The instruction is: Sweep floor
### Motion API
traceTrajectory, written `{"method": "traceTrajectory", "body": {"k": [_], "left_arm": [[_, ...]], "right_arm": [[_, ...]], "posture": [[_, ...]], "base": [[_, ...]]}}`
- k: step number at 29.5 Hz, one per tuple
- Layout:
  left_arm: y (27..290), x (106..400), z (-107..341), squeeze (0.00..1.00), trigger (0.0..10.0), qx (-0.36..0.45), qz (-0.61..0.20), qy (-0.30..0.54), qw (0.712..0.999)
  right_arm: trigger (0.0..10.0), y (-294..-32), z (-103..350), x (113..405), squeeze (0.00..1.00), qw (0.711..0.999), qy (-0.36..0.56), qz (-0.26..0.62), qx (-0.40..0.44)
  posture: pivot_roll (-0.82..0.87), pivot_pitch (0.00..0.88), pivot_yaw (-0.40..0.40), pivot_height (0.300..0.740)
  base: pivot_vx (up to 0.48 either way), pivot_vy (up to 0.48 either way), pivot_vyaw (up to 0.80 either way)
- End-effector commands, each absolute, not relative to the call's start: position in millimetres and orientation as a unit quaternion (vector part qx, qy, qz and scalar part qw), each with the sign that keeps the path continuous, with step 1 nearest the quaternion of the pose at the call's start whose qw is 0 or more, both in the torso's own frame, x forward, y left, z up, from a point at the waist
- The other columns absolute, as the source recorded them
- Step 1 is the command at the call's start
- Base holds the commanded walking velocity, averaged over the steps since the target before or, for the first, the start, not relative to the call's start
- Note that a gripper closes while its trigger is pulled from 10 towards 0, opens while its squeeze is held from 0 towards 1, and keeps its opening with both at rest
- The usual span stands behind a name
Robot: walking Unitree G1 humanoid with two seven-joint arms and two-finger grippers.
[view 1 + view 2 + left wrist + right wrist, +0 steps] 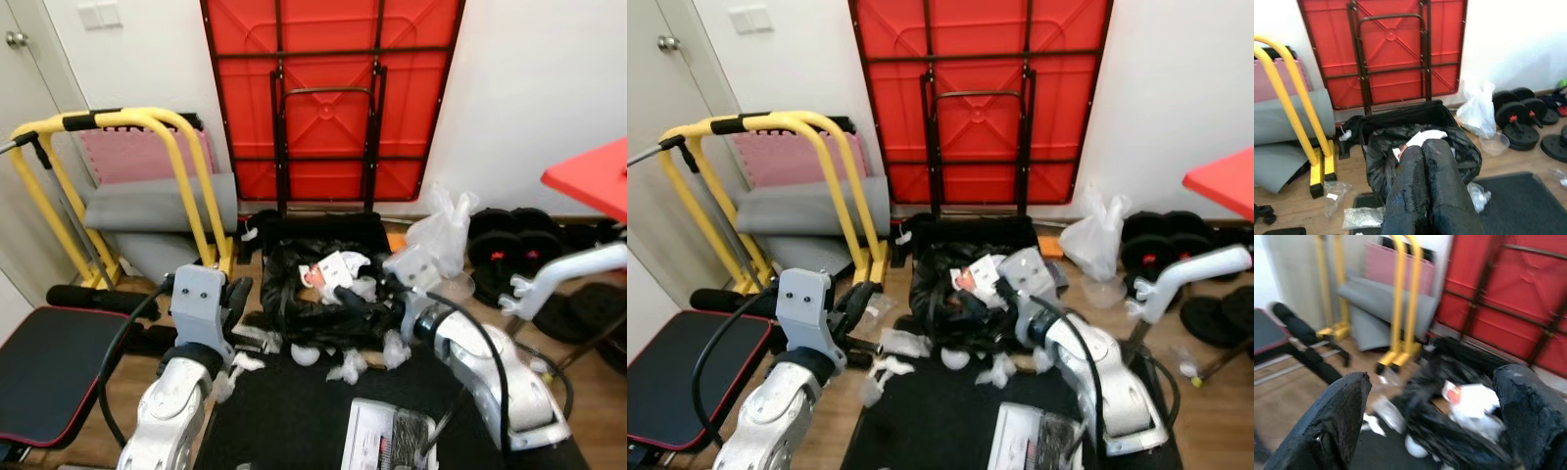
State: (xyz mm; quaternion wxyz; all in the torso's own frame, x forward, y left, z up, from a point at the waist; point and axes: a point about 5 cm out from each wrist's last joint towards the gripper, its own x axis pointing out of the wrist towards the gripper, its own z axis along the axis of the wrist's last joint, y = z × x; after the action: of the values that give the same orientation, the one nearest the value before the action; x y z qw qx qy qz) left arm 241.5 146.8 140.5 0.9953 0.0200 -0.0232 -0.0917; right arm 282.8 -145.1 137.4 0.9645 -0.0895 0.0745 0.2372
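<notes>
Right wrist view: right gripper (1432,423) is hanging released, fingers (1339,416) spread wide, over the black trash bag (318,294) holding white crumpled paper (338,266). Left gripper (1425,181) is moving clenched, empty, beside the bag. More paper scraps (348,364) are lying on the dark mat (294,416).

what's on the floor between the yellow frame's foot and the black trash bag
In the left wrist view, bare wood floor separates the yellow frame from the black trash bag, with a clear plastic wrapper lying nearer the frame's foot.
</notes>
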Motion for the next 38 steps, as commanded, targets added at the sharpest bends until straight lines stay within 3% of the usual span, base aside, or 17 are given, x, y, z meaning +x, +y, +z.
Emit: {"method": "traceTrajectory", "body": {"k": [1,38], "left_arm": [[142.9,241.2,138.0,0.00,10.0,0.025,-0.131,-0.015,0.991],[141.6,243.4,136.2,0.00,10.0,0.044,-0.145,-0.013,0.988]], "right_arm": [[10.0,-147.2,137.9,285.8,0.00,0.967,0.081,0.223,-0.088],[10.0,-192.6,123.1,302.8,0.00,0.985,0.112,0.033,-0.125]], "posture": [[-0.15,0.000,0.000,0.625],[-0.14,0.000,-0.001,0.525]], "base": [[0.000,0.000,0.00],[0.000,0.000,0.00]]}}
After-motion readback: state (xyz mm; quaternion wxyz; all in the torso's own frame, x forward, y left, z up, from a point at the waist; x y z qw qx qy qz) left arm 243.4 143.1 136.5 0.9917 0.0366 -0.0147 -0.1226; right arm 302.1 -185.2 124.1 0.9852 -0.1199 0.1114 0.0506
